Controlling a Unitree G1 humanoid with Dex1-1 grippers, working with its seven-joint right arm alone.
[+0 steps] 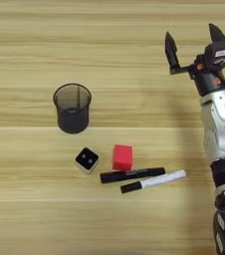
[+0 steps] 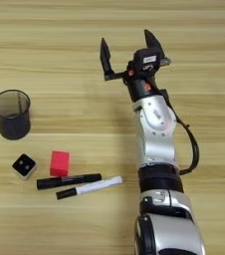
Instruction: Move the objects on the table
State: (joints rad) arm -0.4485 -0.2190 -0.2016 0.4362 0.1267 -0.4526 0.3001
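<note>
Cup (image 1: 72,108), black mesh: upright, nothing visible inside | pincer (image 2: 128,49): spread, holding nothing, above table (image 1: 25,45)

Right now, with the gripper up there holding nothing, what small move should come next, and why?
Probably bring the gripper down and left toward the red cube. Its fingers are spread wide and hold nothing, far up the table from the cube, the black marker and the white marker.

office-like desk (wooden) (image 1: 30,45), mesh pen cup (image 1: 72,107), markers (image 1: 132,175)
</note>
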